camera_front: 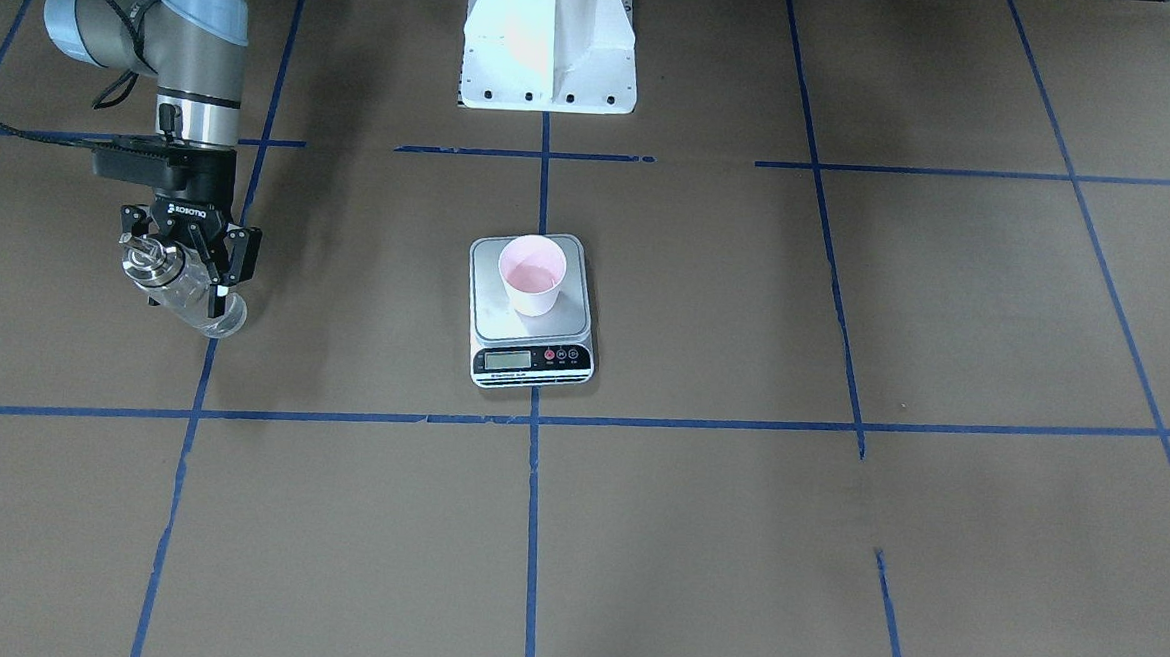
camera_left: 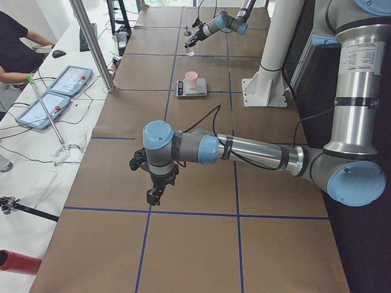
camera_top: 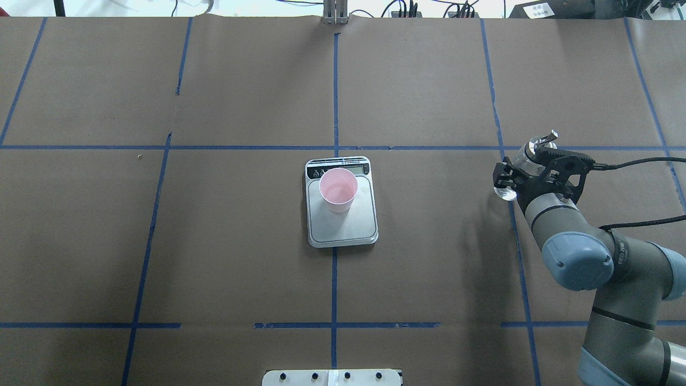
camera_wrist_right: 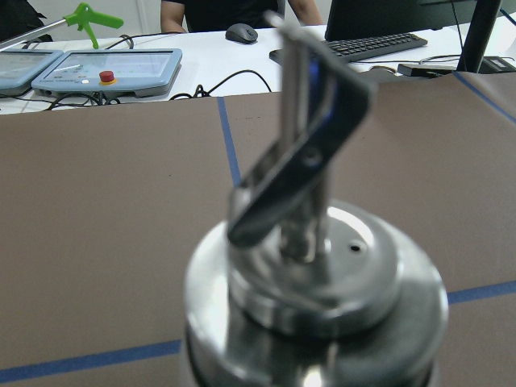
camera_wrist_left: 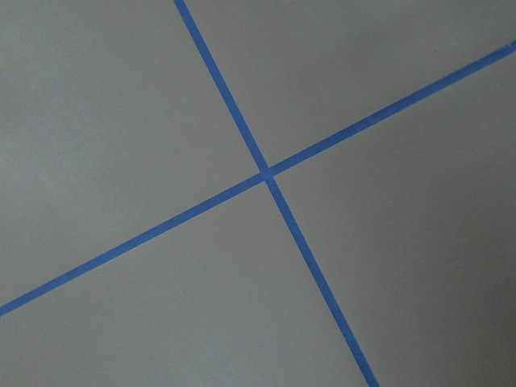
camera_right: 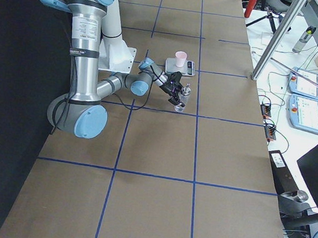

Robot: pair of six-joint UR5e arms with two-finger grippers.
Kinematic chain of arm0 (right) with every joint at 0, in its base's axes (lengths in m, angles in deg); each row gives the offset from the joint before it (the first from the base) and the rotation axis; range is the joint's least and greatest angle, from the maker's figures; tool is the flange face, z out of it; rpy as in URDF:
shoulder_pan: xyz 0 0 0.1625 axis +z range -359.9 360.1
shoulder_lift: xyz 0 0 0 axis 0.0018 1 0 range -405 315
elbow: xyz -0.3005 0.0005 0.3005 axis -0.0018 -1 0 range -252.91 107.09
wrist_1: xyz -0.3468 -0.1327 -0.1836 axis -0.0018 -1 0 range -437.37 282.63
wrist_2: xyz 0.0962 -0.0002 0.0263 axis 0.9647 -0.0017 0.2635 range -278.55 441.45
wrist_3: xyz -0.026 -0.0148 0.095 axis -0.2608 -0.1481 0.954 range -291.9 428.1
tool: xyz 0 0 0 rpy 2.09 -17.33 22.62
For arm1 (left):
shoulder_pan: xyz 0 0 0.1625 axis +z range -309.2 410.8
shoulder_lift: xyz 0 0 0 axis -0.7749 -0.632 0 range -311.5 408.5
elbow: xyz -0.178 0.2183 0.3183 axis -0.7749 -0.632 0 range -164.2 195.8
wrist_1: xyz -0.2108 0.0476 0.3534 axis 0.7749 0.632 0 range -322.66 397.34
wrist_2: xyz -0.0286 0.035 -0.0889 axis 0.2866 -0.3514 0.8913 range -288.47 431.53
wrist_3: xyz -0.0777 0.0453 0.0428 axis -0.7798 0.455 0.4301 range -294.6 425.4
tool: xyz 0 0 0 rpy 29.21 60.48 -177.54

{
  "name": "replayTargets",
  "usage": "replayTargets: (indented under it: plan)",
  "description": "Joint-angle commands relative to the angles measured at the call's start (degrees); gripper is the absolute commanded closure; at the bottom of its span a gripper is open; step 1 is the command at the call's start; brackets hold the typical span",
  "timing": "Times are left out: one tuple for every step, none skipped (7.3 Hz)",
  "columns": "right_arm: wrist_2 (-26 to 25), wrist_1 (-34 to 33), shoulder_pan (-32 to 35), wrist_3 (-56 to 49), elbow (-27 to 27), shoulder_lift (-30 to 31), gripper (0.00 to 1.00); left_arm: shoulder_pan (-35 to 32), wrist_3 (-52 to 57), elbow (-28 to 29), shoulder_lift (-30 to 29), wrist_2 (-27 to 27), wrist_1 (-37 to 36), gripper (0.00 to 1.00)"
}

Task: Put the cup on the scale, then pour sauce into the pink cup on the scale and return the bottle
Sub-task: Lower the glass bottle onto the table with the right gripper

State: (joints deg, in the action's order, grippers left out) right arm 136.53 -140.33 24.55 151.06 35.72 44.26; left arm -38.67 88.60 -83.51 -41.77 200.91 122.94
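Observation:
The pale pink cup (camera_front: 535, 276) stands upright on the steel platform of the scale (camera_front: 502, 311), at the table's middle; both also show in the overhead view, the cup (camera_top: 338, 188) on the scale (camera_top: 348, 225). My right gripper (camera_front: 184, 261) is shut on the clear glass bottle (camera_front: 194, 300), well off to the robot's right of the scale, with the bottle tilted. Its silver collar and pourer spout fill the right wrist view (camera_wrist_right: 314, 274). My left gripper (camera_left: 153, 195) shows only in the exterior left view, over bare table, and it is open.
The white robot pedestal (camera_front: 550, 46) stands behind the scale. Blue tape lines (camera_wrist_left: 266, 173) grid the brown table. Tablets and cables lie on the operators' desk (camera_left: 61, 85), where a person (camera_left: 15, 49) sits.

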Motion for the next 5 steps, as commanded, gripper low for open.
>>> replayTargets:
  plan:
    - [0.55,-0.67,-0.1,0.02,-0.09,0.29,1.0,0.0,0.0,-0.09,0.01,0.0,0.0,0.0]
    - [1.34,-0.67,-0.1,0.02,0.0,0.29,1.0,0.09,0.0,-0.09,-0.08,0.0,0.0,0.0]
    - [1.52,-0.67,-0.1,0.02,0.17,0.29,1.0,0.09,0.0,0.0,-0.17,0.0,0.0,0.0]
    - [2.74,-0.59,-0.1,0.02,0.0,0.29,1.0,0.09,0.0,0.0,-0.17,0.0,0.0,0.0]
    - [3.27,-0.5,-0.1,0.02,0.0,0.2,1.0,0.09,0.0,0.0,-0.17,0.0,0.0,0.0]
